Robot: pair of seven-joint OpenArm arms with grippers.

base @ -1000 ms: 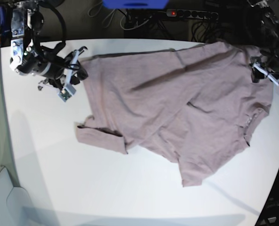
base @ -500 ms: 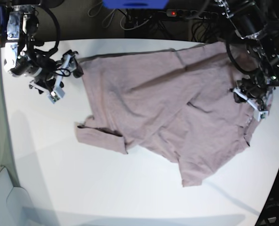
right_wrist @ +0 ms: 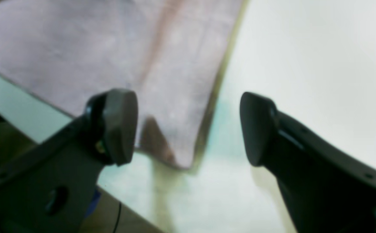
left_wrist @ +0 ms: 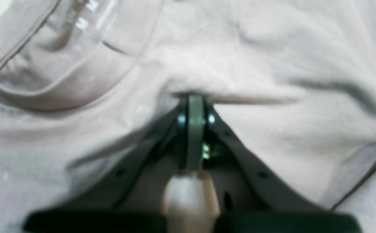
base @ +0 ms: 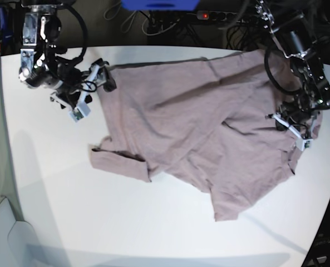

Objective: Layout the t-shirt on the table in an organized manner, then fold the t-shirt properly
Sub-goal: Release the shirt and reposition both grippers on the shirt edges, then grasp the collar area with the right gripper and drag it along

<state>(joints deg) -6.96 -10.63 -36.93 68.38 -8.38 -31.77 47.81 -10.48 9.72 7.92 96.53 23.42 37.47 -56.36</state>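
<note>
- You see the t-shirt [base: 209,128] lying spread but wrinkled on the table [base: 70,194], dusty mauve, one hem corner folded at the near left.
- Your left gripper [left_wrist: 192,97] has its fingers pressed together, pinching a fold of cloth just beside the ribbed collar [left_wrist: 45,94].
- Your right gripper [right_wrist: 188,126] has its fingers spread wide above the shirt's hem corner, holding nothing.

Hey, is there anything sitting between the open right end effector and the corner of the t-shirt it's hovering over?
Nothing visible. The right end effector is open, and only bare table and the t-shirt corner lie between its fingertips. The left end effector is already shut on fabric near the collar.
</note>
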